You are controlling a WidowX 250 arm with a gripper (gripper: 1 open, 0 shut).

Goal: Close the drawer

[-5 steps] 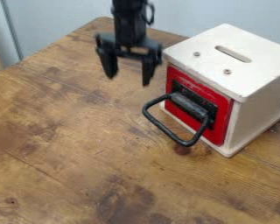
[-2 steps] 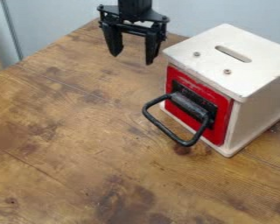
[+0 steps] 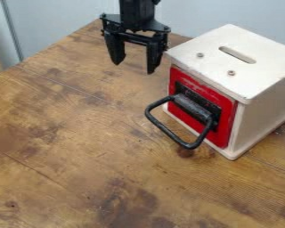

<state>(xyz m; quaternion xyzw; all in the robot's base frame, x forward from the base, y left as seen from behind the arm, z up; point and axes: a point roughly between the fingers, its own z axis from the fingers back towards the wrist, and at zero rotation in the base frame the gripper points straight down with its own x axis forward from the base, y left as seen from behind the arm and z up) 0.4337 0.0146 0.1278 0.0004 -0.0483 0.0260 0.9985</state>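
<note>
The red drawer (image 3: 219, 98) sits in the cream wooden casing (image 3: 242, 69) at the right of the table. Its black front plate (image 3: 194, 105) sticks out slightly from the red face. The large black wire loop handle (image 3: 171, 129) juts out above the wood in front of it. My black gripper (image 3: 132, 62) hovers above the table at the back, left of the casing and behind the handle. Its two fingers point down, spread apart and hold nothing.
The worn wooden table (image 3: 74, 142) fills the view, with its left edge (image 3: 26, 55) running diagonally at the back left. The casing has a slot (image 3: 237, 55) in its top. A pale wall stands behind.
The gripper rose and moved back away from the drawer between the earliest frame and 0.4 s ago, then dropped slightly. The drawer and handle have not moved.
</note>
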